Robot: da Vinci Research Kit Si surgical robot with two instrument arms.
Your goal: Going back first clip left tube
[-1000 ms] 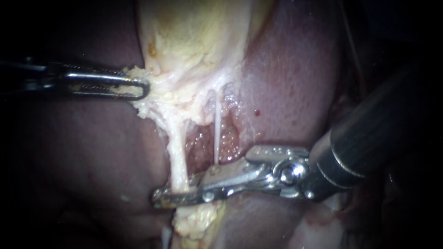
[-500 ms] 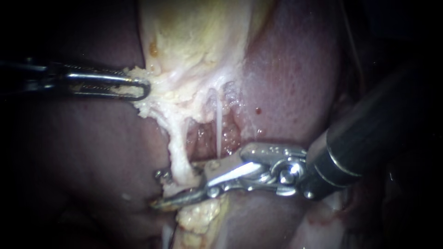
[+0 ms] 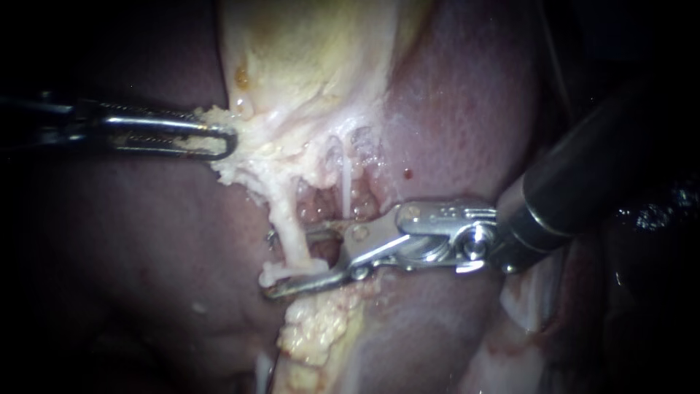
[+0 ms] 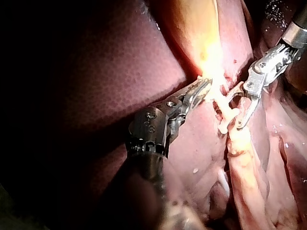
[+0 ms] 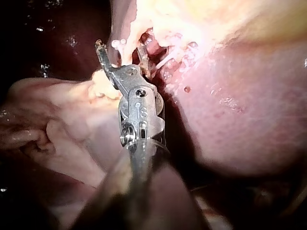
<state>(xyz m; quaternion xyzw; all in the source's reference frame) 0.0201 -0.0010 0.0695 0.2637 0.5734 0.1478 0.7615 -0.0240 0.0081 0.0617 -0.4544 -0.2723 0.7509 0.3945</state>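
Upper left, the left instrument (image 3: pixel 227 138) clamps the gallbladder (image 3: pixel 306 66) edge. At centre, the right instrument (image 3: pixel 270 264) holds its jaws apart astride the tube (image 3: pixel 286 219).

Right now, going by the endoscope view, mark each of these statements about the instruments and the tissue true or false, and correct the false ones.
1. The left instrument grips pale tissue below the gallbladder. True.
2. The right instrument has its jaws shut flat together. False: they stand open, with the left tube between them.
3. A thin white strand runs to the right of the left tube. True.
4. The two instruments touch each other. False: they are apart, with tissue between them.
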